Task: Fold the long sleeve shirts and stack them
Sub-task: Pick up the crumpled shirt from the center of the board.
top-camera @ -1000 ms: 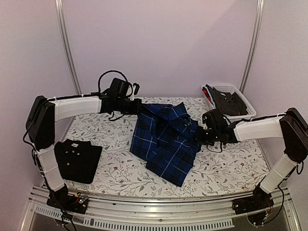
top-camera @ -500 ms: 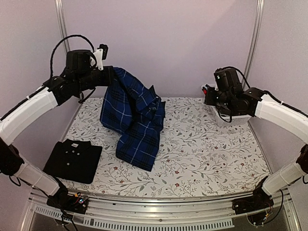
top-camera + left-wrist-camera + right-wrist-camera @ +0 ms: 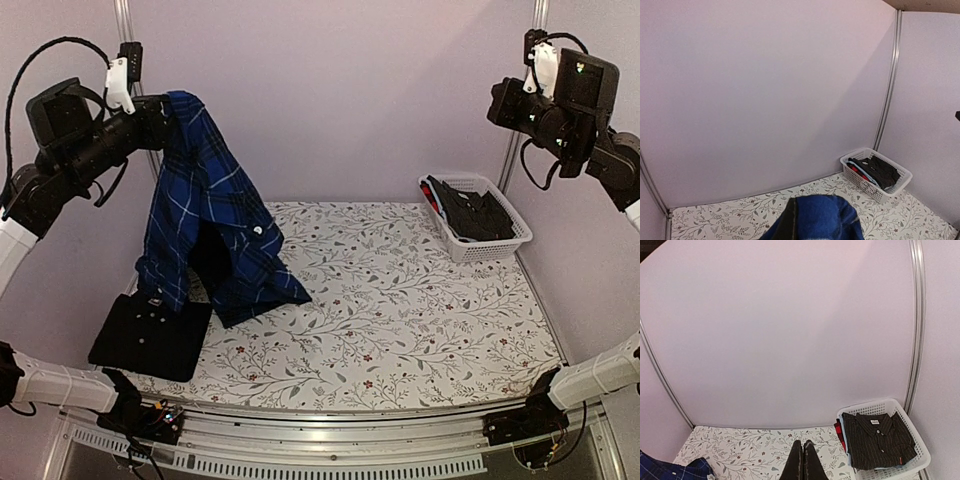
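Note:
The blue plaid shirt (image 3: 205, 215) hangs from my left gripper (image 3: 168, 108), which is shut on its top edge high at the left. The shirt's lower end drapes onto the table and over the back edge of the folded black shirt (image 3: 150, 338) at the front left. In the left wrist view blue cloth (image 3: 817, 220) covers the jaws. My right gripper (image 3: 497, 105) is raised high at the right, far from both shirts. Its fingers (image 3: 811, 462) are pressed together with nothing between them. A corner of the plaid shirt (image 3: 667, 469) shows at the lower left of the right wrist view.
A white lattice basket (image 3: 507, 240) with folded dark clothes stands at the back right of the floral table (image 3: 420, 320); it also shows as the basket (image 3: 856, 176) in the left wrist view and the basket (image 3: 922, 462) in the right wrist view. Pale walls and metal posts (image 3: 520, 120) close in the back.
My left arm has lifted the plaid shirt off the table, up and to the left. My right gripper has let go of the shirt, shut, and risen to the upper right.

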`<state>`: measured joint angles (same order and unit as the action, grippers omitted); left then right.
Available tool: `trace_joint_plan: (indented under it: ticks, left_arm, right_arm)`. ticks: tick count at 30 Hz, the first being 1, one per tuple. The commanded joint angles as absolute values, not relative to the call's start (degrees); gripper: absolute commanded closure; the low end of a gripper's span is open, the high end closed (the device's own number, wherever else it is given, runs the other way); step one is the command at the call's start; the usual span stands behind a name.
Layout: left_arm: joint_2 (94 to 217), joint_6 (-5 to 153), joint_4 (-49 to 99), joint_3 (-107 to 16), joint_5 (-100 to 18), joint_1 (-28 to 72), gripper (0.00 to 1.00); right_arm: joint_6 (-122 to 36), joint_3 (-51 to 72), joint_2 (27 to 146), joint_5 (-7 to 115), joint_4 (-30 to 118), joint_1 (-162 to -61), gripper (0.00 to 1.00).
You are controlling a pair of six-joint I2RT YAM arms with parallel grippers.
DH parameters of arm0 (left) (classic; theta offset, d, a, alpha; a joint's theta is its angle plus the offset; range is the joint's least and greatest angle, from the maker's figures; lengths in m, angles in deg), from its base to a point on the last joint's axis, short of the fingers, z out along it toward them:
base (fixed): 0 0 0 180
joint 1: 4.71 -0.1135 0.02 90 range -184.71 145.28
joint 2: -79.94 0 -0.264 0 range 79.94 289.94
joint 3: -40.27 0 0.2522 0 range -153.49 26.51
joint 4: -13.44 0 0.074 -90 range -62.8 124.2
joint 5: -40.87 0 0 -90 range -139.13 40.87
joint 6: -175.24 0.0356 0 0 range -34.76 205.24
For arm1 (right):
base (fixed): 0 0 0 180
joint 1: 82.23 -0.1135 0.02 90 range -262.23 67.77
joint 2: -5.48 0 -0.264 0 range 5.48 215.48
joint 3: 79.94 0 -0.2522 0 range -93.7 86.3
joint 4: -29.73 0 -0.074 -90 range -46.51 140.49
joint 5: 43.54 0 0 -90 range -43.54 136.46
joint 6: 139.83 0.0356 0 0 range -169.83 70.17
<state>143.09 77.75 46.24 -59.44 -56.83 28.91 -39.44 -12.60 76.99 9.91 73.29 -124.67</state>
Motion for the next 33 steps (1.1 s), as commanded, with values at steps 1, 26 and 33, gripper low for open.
trace_joint_plan:
  ticks: [1,26,33]
  left_arm:
    - [143.23,77.39,47.37,-60.41,-54.80,29.39,1.00]
    - [167.53,69.93,47.56,-84.48,-52.21,36.20,1.00]
    - [168.34,69.95,47.38,-84.74,-51.81,36.20,1.00]
  right_arm:
    - [-43.30,-15.23,78.33,11.45,75.80,-124.97,1.00]
    - [-42.24,41.42,77.77,45.07,28.94,-138.58,0.15]
    - [-44.17,35.60,90.75,43.40,22.91,-137.13,0.14]
